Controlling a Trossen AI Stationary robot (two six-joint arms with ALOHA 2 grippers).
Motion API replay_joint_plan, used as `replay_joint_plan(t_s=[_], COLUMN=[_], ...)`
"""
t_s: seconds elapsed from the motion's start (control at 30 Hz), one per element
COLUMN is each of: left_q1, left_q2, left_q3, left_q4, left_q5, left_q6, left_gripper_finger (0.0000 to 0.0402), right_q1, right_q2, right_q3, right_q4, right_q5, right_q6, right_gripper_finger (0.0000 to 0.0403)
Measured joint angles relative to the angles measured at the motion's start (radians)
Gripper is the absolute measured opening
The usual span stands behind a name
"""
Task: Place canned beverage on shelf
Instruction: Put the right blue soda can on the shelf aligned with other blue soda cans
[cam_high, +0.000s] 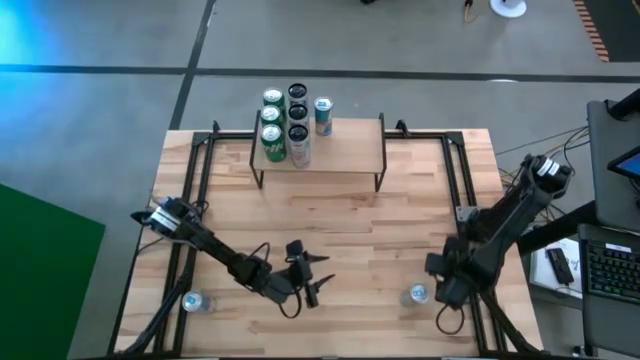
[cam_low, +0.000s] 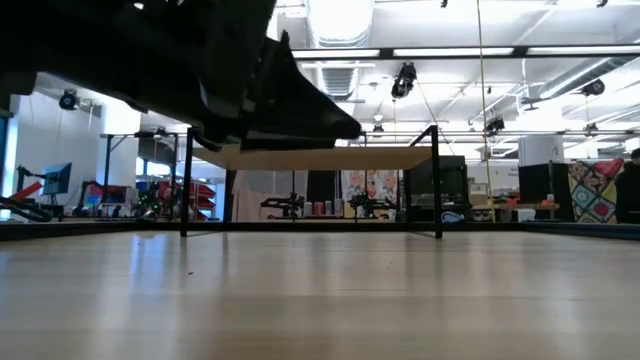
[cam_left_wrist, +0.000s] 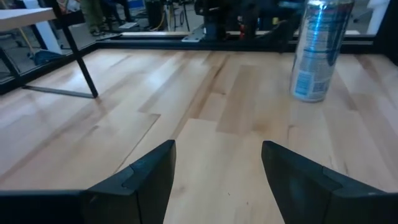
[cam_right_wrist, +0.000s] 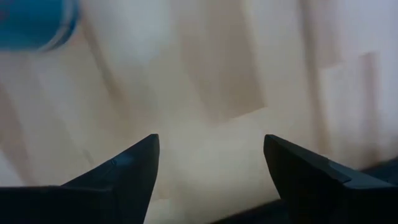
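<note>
The left gripper (cam_high: 308, 277) hovers low over the near middle of the table (cam_high: 420, 210), fingers spread wide and holding nothing. Its wrist camera looks across bare wood toward a silver-and-blue can (cam_left_wrist: 316, 50) standing upright near the table's near right corner; in the overhead view this can (cam_high: 417, 294) sits well to the right of the left gripper and just beside the right gripper (cam_high: 447, 290). The right gripper is also parted wide and empty, with a blue blur of the can at the edge of its own view.

The step in hand looks like the approach to a pick: no can is gripped yet. Which arm takes it is not settled (the right one is far closer). The next move calls for bringing open fingers around the can's body, closing, lifting clear, and carrying it to the far side.

The shelf (cam_high: 350, 150) stands at the far middle of the table, its plank raised on thin black legs. Its left part already holds a cluster of cans (cam_high: 285, 125), green, dark and one blue-and-white, so the free room is on the right half. Another can (cam_high: 193, 301) waits at the near left corner beside the left arm. The shelf's legs and the standing cans are what a carried can could knock.
</note>
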Motion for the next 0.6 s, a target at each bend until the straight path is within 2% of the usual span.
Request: replay_joint_plan(t_s=[0.17, 0.37, 0.47, 0.6], left_q1=[-0.012, -0.025, -0.043, -0.058], left_q2=[-0.003, -0.003, -0.003, -0.004], left_q3=[0.000, 0.000, 0.000, 0.000], left_q4=[0.007, 0.005, 0.011, 0.023], left_q5=[-0.010, -0.010, -0.014, -0.026], left_q6=[-0.031, -0.076, -0.087, -0.089], left_gripper_finger=[0.0224, 0.0224, 0.0224, 0.0224], right_q1=[0.061, 0.068, 0.067, 0.067], right_q2=[0.054, 0.081, 0.078, 0.048], right_q3=[0.009, 0.009, 0.009, 0.009], right_q4=[0.159, 0.307, 0.330, 0.358], right_q5=[0.002, 0.069, 0.133, 0.272], right_q6=[-0.001, -0.092, -0.113, -0.109], right_gripper_finger=[0.0262, 0.0254, 0.0254, 0.0253])
